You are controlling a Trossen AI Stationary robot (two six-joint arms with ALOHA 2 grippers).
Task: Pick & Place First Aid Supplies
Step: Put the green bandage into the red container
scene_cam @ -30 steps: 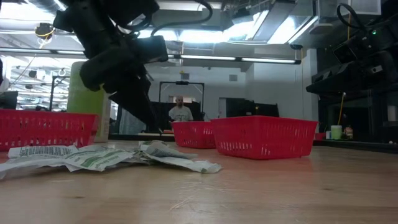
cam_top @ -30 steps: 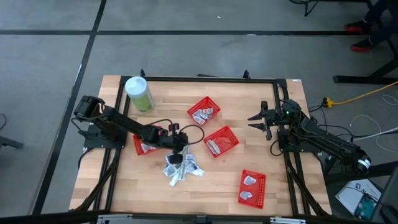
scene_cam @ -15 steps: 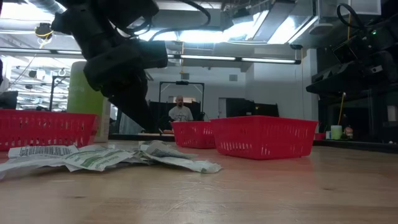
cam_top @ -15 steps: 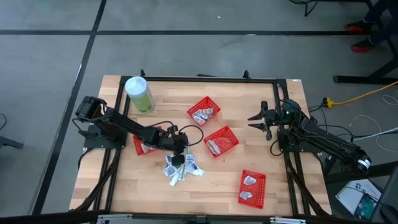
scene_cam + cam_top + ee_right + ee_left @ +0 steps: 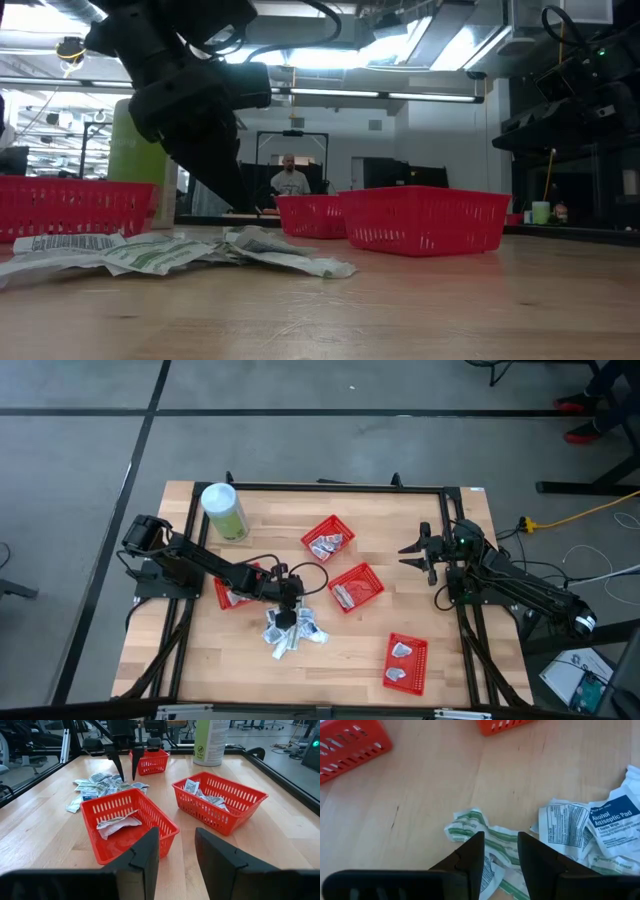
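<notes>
**Q:** High view — where do the supplies lie relative to the working arm?

**A:** The pile of first aid packets (image 5: 292, 632) sits loose on the table (image 5: 440, 670), near its middle, directly beneath the left gripper (image 5: 287, 611). The right gripper (image 5: 414, 554) waits well apart, at the table's right edge, fingers parted and empty.

**Q:** And the left gripper's state?

**A:** Left wrist view: its jaws stand moderately apart, holding nothing, above a green-striped wrapped strip (image 5: 496, 842). The strip's long axis runs slantwise across the gap between the fingertips, not along it. An alcohol antiseptic pad packet (image 5: 616, 822) lies just beside, off to one side.

**Q:** Which arm should take the next pick?

**A:** The left, judging by nearness; a straight descent would likely land on the strip. The nearest red basket (image 5: 236, 594) lies just behind it.
</notes>
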